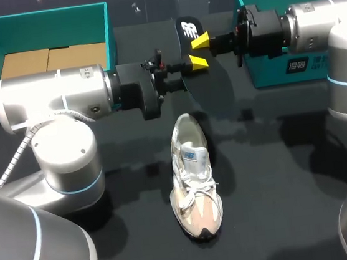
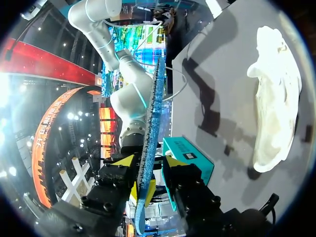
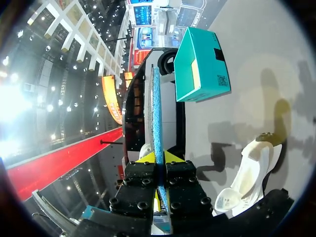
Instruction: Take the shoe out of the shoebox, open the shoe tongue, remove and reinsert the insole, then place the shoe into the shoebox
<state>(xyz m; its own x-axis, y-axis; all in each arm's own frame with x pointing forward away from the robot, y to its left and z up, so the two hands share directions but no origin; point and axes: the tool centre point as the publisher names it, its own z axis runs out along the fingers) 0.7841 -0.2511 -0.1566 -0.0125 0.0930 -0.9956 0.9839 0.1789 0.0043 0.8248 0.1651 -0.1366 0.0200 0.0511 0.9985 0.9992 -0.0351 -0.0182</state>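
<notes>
Dark counter, teal shoebox far left, its twin half far right. Shoe out, lying centre, toe near, mouth up, probably parked ready for refit; pale mesh, white laces. Insole aloft beyond it: thin, black top, blue underside. Right pincer clamped on insole. Left pincer open, straddling its edge. Looks like a handover.

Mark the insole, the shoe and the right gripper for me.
insole (image 1: 186, 28), head view, on its printed end.
shoe (image 1: 196, 193), head view, on the laces.
right gripper (image 1: 198, 50), head view, midway between its yellow tips.
</notes>
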